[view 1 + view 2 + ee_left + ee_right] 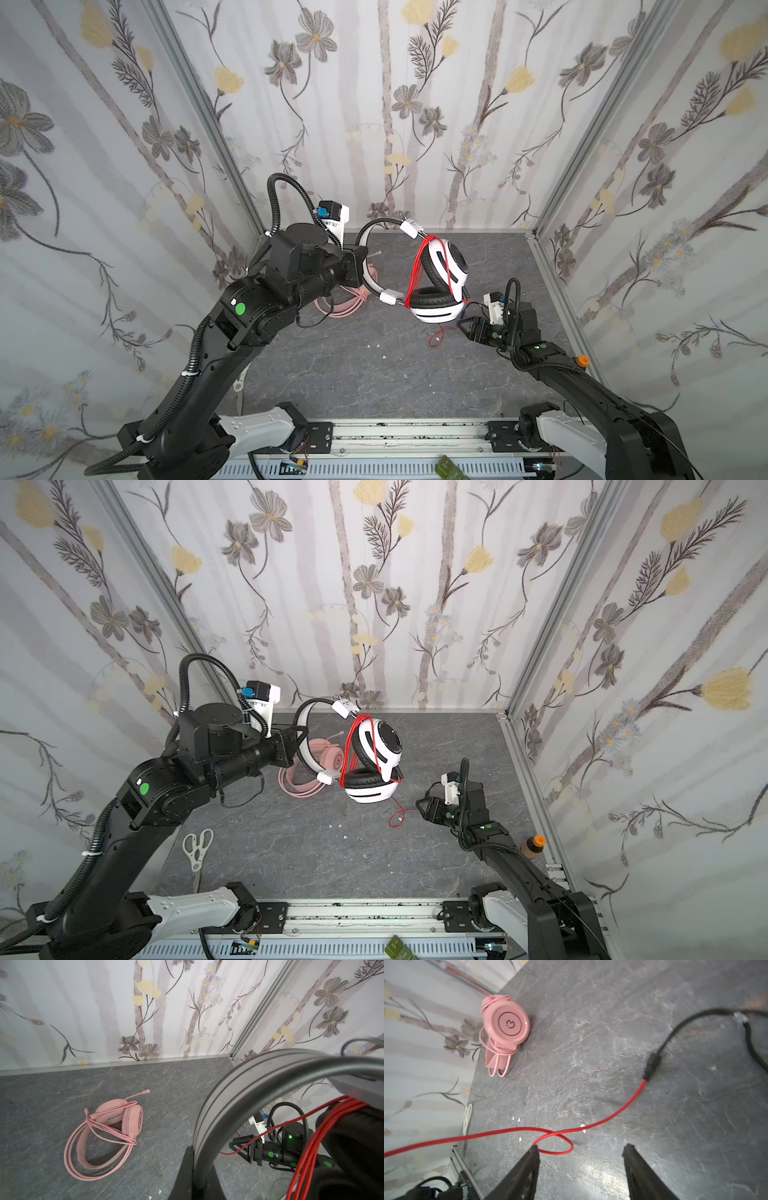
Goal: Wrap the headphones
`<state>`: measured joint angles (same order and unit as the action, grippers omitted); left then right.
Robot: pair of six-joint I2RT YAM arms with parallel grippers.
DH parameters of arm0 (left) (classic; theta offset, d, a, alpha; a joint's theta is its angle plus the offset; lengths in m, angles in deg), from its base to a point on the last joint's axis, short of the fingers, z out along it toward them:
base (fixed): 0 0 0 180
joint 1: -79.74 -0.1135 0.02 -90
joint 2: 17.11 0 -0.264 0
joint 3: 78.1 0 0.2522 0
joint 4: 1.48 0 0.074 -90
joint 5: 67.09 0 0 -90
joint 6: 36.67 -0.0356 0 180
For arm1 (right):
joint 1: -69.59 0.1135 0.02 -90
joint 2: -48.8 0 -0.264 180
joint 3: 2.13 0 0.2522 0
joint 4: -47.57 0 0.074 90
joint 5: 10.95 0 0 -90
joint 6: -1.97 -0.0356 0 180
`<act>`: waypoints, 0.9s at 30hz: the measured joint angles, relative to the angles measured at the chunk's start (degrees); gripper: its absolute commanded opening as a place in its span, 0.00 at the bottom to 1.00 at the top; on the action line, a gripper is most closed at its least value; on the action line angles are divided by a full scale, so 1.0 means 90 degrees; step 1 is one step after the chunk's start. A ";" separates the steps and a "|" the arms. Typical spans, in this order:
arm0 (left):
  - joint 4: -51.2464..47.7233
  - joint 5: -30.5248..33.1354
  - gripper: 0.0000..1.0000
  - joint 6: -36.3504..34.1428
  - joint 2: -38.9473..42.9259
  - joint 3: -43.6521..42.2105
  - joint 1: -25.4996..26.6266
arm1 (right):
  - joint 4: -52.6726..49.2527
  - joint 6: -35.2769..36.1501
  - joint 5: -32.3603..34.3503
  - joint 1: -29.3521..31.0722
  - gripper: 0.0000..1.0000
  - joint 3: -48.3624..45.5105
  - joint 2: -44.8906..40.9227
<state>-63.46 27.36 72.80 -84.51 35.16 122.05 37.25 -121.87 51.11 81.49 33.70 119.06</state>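
1. Clamping the headband of the white-and-black headset (440, 266), the left gripper (296, 748) has its jaws pressed together on the band. It holds the set aloft above the table (374, 374), with the earcups hanging toward the right arm.
2. Right gripper (581, 1147): the jaws are spread and empty, low over the table. In the right wrist view a small loop of the red cable (554, 1136) lies just beside one fingertip, not between the jaws.
3. Red cable: in both top views several turns run around the earcups. A loose tail drops to the table and joins a black lead (652, 1064); where that lead ends cannot be told.
4. Pink headset (116, 1122): it lies on the table behind the raised set, near the back wall, with its own cable looped about the band. It appears finished.
5. Step in hand, as judged: winding the last of the red cable onto the second headset.
6. Next move, as judged: the right gripper must close on the loose tail near the loop and carry it around the cups without pulling off the turns already laid. A thin cord lying flat calls for a low, accurate pinch.
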 measured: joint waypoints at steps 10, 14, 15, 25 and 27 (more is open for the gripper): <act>-0.0005 -0.0007 0.00 0.0005 0.0036 -0.0036 -0.0063 | 0.1246 -0.0906 -0.1120 -0.0039 0.60 -0.0214 0.0658; -0.0005 -0.0019 0.00 0.0007 0.0056 -0.0080 -0.0090 | 0.1506 -0.0954 -0.1496 0.0002 0.55 -0.0214 0.0736; -0.0005 -0.0019 0.00 0.0010 0.0056 -0.0090 -0.0102 | 0.1557 -0.0940 -0.1588 0.0061 0.54 -0.0209 0.0724; -0.0005 -0.0078 0.00 0.0032 0.0022 -0.0085 -0.0136 | 0.0597 0.0527 -0.1520 0.0925 0.53 0.0954 0.0882; -0.0005 -0.0102 0.00 0.0041 0.0000 -0.0070 -0.0138 | 0.0313 0.0814 -0.1367 0.1078 0.54 0.1178 0.1018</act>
<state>-63.51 26.44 73.17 -84.51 34.53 120.80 40.07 -114.55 38.80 91.19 44.30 128.22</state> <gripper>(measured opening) 0.061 0.528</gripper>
